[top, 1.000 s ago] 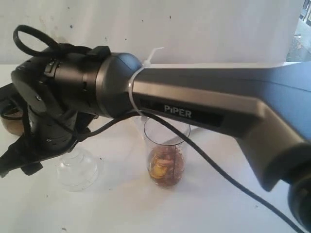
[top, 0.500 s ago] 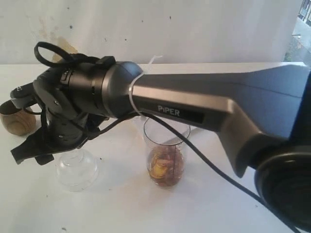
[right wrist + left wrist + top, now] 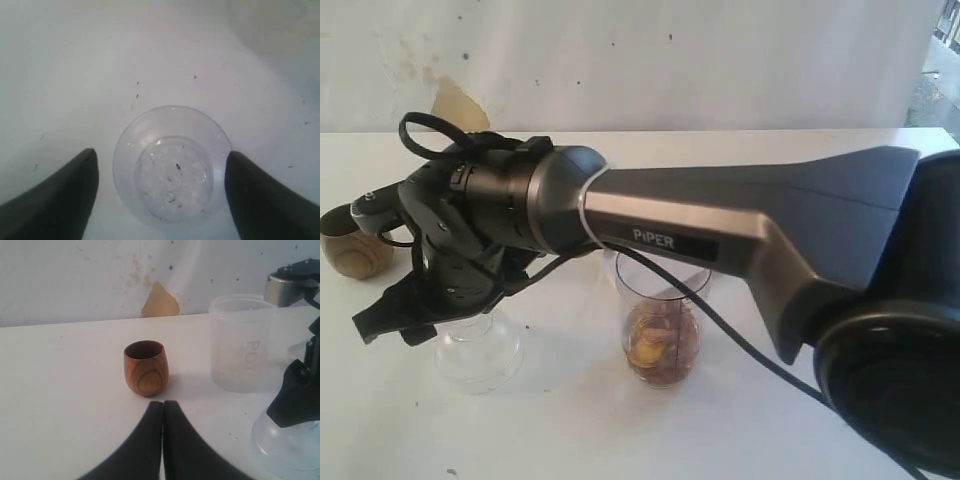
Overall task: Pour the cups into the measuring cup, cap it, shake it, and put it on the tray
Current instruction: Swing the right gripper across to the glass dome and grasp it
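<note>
The clear dome-shaped lid (image 3: 172, 170) lies on the white table between the two spread fingers of my open right gripper (image 3: 161, 157), which touch nothing. In the exterior view that gripper (image 3: 405, 322) hangs just above and left of the lid (image 3: 478, 348). The measuring cup (image 3: 660, 325) stands upright mid-table with brown pieces in its bottom. The wooden cup (image 3: 145, 367) stands upright just beyond my shut, empty left gripper (image 3: 163, 404), and also shows at the far left in the exterior view (image 3: 355, 252). The steel tumbler is out of view, and the tray shows only in part behind the measuring cup.
A frosted translucent plastic cup (image 3: 242, 342) stands to the right of the wooden cup. The long right arm (image 3: 740, 215) crosses over the table above the measuring cup, its cable (image 3: 720, 330) draped in front of it. A white wall (image 3: 670, 60) backs the table.
The right arm has swung down and back, bringing its gripper lower over the dome lid. The wooden cup at the left has come out from behind it.
</note>
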`<state>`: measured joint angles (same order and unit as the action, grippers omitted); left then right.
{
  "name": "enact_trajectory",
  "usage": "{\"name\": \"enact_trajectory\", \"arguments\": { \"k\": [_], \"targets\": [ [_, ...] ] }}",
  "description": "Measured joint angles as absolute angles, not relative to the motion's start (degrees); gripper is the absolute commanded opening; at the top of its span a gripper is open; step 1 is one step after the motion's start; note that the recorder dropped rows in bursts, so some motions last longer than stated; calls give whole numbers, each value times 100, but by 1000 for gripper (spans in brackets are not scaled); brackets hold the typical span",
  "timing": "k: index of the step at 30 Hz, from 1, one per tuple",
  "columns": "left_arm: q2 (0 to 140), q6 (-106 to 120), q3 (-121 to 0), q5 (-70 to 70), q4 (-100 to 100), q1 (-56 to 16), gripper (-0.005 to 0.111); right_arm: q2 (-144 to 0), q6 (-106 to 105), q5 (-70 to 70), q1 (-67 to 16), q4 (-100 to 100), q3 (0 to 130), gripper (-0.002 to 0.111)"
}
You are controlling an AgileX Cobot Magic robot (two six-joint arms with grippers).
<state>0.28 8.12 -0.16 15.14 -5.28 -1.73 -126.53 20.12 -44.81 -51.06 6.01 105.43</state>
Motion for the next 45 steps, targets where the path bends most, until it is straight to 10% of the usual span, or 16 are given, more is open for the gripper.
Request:
{"name": "enact_trajectory", "arguments": {
  "k": [19,25,45],
  "targets": [
    [28,812,-16,1514,-528,-173,0,-12816,1893,-4661,-5097,622,10543,51],
    [28,812,-16,1514,-528,-173,0,-12819,1675,-4650,-5097,649,10567,0],
    [28,812,-16,1514,-528,-173,0,-9923,1160,-6949,-5097,842,10509,0]
  ]
}}
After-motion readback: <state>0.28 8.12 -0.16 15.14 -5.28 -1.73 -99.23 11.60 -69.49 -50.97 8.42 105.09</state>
